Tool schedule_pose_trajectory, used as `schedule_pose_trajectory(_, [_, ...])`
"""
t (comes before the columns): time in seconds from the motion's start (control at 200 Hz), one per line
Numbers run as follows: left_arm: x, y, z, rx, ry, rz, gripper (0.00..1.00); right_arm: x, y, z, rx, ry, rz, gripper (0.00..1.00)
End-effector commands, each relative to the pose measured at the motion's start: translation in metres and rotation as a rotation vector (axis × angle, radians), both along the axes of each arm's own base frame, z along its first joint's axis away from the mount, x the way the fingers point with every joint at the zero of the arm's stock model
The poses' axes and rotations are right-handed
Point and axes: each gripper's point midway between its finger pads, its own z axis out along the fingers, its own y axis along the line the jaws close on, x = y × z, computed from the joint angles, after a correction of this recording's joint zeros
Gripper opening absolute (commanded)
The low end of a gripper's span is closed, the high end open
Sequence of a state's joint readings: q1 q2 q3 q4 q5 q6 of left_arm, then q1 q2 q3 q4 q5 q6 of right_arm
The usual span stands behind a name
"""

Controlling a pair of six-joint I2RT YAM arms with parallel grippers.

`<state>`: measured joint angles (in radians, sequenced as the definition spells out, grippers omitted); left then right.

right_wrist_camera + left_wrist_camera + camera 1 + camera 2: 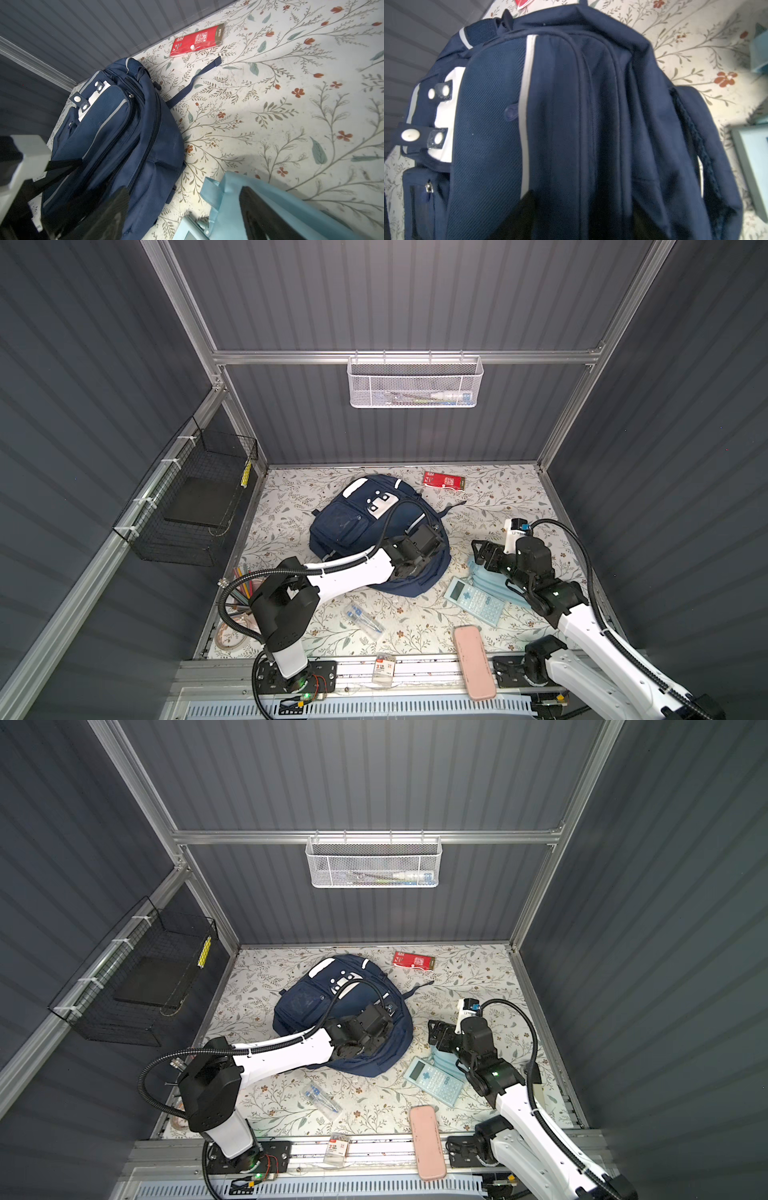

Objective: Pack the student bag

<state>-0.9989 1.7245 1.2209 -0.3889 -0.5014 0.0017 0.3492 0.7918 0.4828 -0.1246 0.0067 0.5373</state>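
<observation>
1. Dark grey ribbed walls (399, 294) close the cell in at 9, 12 and 3 o'clock.
2. An aluminium frame (282, 357) runs along the wall joints and across the back wall.
3. A white mesh basket (415, 383) hangs from the frame at 12 o'clock.
4. A black wire basket (187, 506) is held by white ties at 9 o'clock.
5. The surface (498, 497) is pale with a leaf-and-flower print.

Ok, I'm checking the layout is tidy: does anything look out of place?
Yes. The pink case lies askew over the front edge of the table, across the metal rail; a small packet sits on that rail too.
</observation>
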Motion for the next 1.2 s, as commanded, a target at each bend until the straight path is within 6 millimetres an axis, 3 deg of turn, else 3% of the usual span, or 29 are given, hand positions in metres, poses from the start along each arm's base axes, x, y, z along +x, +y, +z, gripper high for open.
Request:
schedule_pose_trajectory(0.0, [0.007,0.001,0.007,0.020,-0.033,0.026,0.19,-0.004,0.002,-0.003,0.007,0.025,0.020,0.84])
schedule_pose_trajectory(0.035, [0.006,-0.001,0.009,0.008,-0.026,0.023,0.00,-0.005,0.002,-0.005,-0.002,0.033,0.025,0.84])
schedule_pose_trajectory(0.125, [0.003,-0.002,0.022,-0.026,-0.016,0.026,0.00,-0.007,0.000,-0.009,-0.048,0.071,0.035,0.84])
schedule_pose_trajectory(0.31, [0.004,0.008,0.077,-0.157,-0.065,0.050,0.00,-0.004,0.003,-0.015,-0.203,0.172,0.137,0.86])
schedule_pose_trajectory(0.46, [0.010,0.018,0.094,-0.213,-0.054,0.082,0.00,-0.006,-0.015,-0.024,-0.367,0.377,0.115,0.86])
schedule_pose_trajectory(0.635, [0.013,0.023,0.097,-0.270,-0.028,0.086,0.00,-0.028,-0.020,-0.031,-0.461,0.568,0.187,0.88])
schedule_pose_trajectory(0.765, [0.012,0.021,0.092,-0.306,-0.002,0.083,0.00,-0.038,0.005,-0.022,-0.349,0.573,0.257,0.89])
schedule_pose_trajectory(0.84, [0.011,0.020,0.091,-0.322,0.003,0.079,0.00,-0.032,0.006,-0.024,-0.336,0.596,0.212,0.88])
schedule_pose_trajectory(0.901, [0.011,0.019,0.090,-0.326,0.006,0.076,0.00,-0.031,0.008,-0.039,-0.341,0.640,0.187,0.84])
schedule_pose_trajectory(1.046, [0.010,0.024,0.090,-0.338,-0.001,0.081,0.00,-0.020,0.003,-0.062,-0.547,0.673,0.102,0.79])
schedule_pose_trajectory(1.196, [0.009,0.022,0.091,-0.371,0.019,0.076,0.00,-0.007,0.004,-0.082,-0.632,0.684,0.072,0.70])
